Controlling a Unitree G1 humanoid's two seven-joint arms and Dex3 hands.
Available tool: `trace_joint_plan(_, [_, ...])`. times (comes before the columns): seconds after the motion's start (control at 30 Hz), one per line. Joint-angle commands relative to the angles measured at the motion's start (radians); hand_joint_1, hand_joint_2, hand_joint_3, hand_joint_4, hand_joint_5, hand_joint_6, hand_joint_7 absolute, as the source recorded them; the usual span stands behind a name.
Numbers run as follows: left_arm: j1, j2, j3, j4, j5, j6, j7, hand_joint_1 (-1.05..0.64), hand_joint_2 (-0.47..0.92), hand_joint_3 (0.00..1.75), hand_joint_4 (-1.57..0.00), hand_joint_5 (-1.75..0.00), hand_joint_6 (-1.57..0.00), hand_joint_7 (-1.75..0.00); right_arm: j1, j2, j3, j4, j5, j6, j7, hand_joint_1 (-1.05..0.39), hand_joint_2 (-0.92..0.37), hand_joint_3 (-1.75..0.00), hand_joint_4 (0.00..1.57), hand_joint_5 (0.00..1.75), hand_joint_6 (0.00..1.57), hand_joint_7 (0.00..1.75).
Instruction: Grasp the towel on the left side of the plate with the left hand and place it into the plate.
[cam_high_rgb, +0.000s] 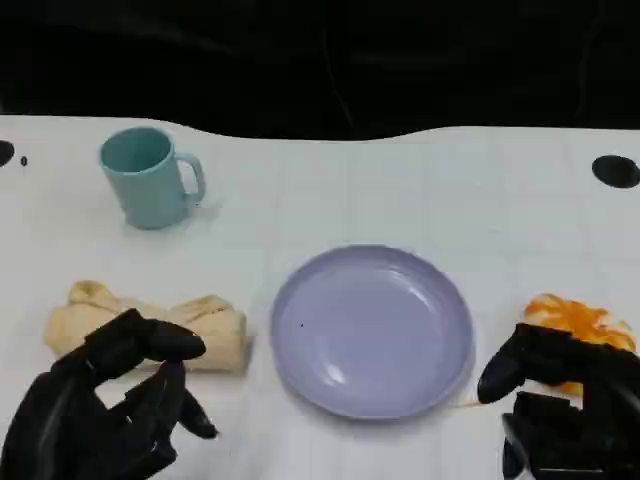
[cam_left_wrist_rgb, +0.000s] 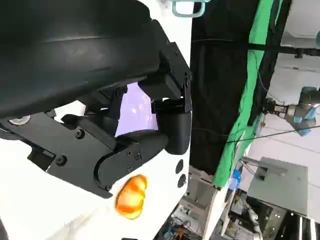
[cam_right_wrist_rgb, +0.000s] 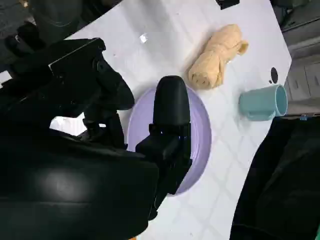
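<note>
A rolled tan towel lies on the white worktop just left of an empty lavender plate, its near edge partly hidden in the head view behind the robot's left hand. That hand hovers at the towel's near side with fingers loosely curled and apart, holding nothing; whether a fingertip touches the cloth cannot be told from the head view. The right hand, cut off by the picture's lower right corner, sits to the right of the plate with fingers bent and nothing visibly in its grasp. It covers part of an orange object whose nature is hard to make out.

The right wrist view shows the towel whole and unobstructed, lying apart from the plate, with a teal mug standing farther along the worktop; the right hand's fingers hang over the plate's rim. The left wrist view gives little of the towel. The left hand's black shell and fingers block much of that picture, leaving a sliver of plate and the orange object beyond it. That view also takes in a black curtain and green backdrop past the worktop's edge. In the head view the mug stands upright behind the towel, handle to the right.
</note>
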Motion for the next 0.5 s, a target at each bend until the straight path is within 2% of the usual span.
trace_joint_plan(0.03, [-0.003, 0.013, 0.008, 0.016, 0.015, -0.019, 0.000, -0.26, 0.58, 1.00, -0.72, -1.68, -0.72, -1.42, -0.010, 0.007, -0.007, 0.005, 0.007, 0.015, -0.009, 0.06, -0.64, -1.11, 0.61, 1.75, 0.52, 1.57])
trace_joint_plan(0.5, [-0.006, 0.006, 0.001, 0.017, 0.035, -0.020, 0.004, -0.25, 0.54, 1.06, -0.71, -1.70, -0.72, -1.43, -0.012, 0.003, -0.004, 0.009, 0.004, 0.016, -0.008, 0.07, -0.65, -1.09, 0.60, 1.75, 0.51, 1.59])
